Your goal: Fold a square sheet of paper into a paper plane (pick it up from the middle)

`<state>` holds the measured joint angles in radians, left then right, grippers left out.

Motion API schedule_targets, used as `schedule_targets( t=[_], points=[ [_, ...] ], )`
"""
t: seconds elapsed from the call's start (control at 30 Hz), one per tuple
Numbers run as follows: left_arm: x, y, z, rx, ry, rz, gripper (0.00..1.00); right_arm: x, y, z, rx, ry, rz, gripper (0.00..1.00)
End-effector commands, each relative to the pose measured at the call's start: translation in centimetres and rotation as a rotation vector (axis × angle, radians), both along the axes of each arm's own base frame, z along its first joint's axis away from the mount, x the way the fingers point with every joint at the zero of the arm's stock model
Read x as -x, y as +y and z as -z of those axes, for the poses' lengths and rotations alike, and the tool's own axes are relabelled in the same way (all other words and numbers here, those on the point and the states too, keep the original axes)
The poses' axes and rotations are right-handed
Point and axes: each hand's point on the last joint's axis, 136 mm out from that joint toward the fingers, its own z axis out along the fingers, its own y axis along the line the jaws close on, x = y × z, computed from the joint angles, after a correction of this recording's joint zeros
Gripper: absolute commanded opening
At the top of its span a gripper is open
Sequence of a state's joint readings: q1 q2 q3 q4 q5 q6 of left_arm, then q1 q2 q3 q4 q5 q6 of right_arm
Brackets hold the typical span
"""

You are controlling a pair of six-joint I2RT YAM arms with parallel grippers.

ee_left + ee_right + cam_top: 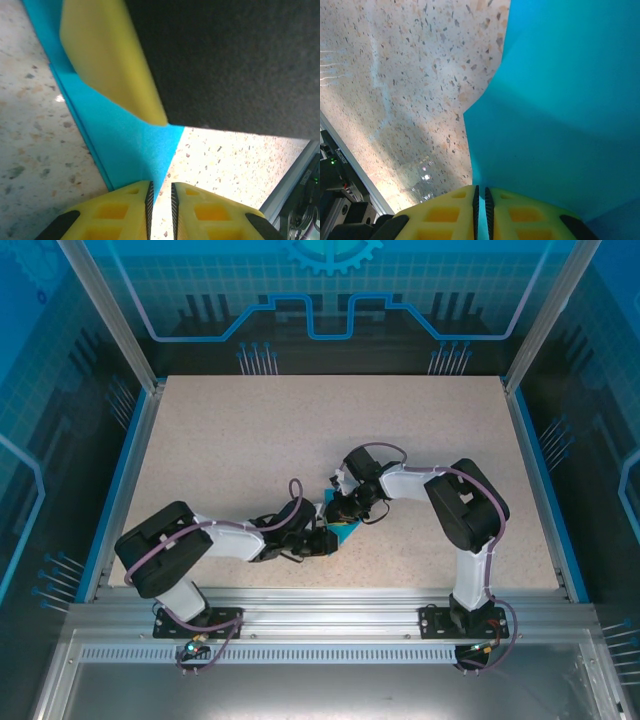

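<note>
A: Where is the square sheet of paper?
B: Just nearward of the middle of the bench, with one side curving up off it
A: And the right pincer?
B: Clamped on the sheet's edge, with blue in the slit between its fingers
A: The left pincer?
B: Nearly closed, with a thin gap showing. A corner of the sheet reaches its tips, but I cannot tell whether it bites
</note>
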<state>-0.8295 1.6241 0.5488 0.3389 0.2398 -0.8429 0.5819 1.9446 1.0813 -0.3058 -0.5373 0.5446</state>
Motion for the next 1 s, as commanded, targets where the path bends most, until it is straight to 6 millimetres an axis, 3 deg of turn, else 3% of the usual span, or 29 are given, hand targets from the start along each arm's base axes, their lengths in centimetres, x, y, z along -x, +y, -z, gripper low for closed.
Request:
schedule_targets(
  t=[0.0, 0.37, 0.47, 0.63, 0.7, 0.97],
  points=[
    [6.9, 1.8, 3.8, -0.095, 0.235, 0.096, 0.21, 0.0, -2.0, 3.1, 0.112, 0.026, 0.026, 0.15],
    [8.1, 3.5, 4.0, -0.133, 0.249, 0.054, 0.21, -0.1, -1.9, 2.9, 0.104, 0.024, 0.027, 0.15],
    [6.7, 3.2, 2.1, -0.116, 0.168, 0.027, 0.21, -0.1, -1.8, 2.7, 0.094, 0.022, 0.025, 0.15],
    [2.2, 3.3, -3.0, -0.094, -0.01, -0.054, 0.2, -0.2, -1.7, 2.4, 0.092, 0.017, 0.028, 0.15],
    [0.6, 3.6, -4.1, -0.061, -0.039, -0.098, 0.19, -0.3, -1.9, 2.6, 0.096, 0.018, 0.034, 0.15],
    [-1.9, 0.7, -5.3, 0.025, -0.081, -0.054, 0.19, -0.2, -1.9, 2.7, 0.097, 0.023, 0.041, 0.15]
  ],
)
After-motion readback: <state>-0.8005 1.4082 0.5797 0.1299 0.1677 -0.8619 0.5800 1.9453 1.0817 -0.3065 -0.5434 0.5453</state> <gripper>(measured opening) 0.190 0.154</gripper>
